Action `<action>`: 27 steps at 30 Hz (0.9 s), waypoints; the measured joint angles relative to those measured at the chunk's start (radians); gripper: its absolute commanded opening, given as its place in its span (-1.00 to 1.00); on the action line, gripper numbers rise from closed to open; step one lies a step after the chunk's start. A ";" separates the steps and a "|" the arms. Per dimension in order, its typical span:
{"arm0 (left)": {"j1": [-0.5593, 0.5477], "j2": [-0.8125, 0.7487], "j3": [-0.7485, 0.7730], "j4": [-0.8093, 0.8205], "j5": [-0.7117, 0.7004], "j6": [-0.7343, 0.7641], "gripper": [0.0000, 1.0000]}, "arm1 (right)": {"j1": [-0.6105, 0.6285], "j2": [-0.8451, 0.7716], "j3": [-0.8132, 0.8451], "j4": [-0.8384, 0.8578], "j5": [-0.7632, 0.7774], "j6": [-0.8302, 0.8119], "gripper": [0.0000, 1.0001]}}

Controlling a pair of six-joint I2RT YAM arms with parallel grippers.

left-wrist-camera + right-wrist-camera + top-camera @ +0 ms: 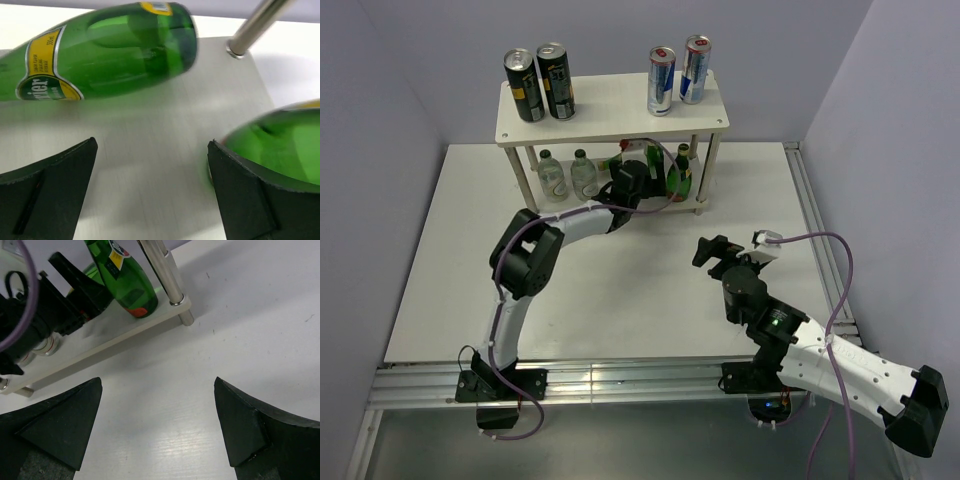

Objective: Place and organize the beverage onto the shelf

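Standing at the far edge of the table [620,300], the shelf [610,105] carries two black cans [540,85] at its top board's left end and two silver cans [678,75] at the right end. Clear bottles [568,175] stand on the lower board's left. My left gripper [152,145] reaches in there, jaws wide and empty: a green Perrier bottle [110,47] lies beyond it, and a second green bottle [275,145] is just beside one finger. My right gripper [157,385] hangs wide open over the table before the shelf's right end.
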 measured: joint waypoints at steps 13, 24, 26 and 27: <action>0.003 -0.167 -0.030 -0.190 0.010 0.032 0.99 | 0.000 -0.013 0.000 0.000 -0.020 0.001 1.00; 0.041 -0.024 0.177 -0.231 0.017 0.178 0.99 | -0.002 -0.013 0.000 0.000 -0.023 0.003 1.00; 0.054 0.006 0.217 -0.241 0.027 0.192 0.99 | -0.003 -0.012 0.000 0.000 -0.023 0.003 1.00; 0.064 0.022 0.234 -0.244 0.037 0.198 0.99 | -0.003 -0.012 0.000 0.000 -0.023 0.003 1.00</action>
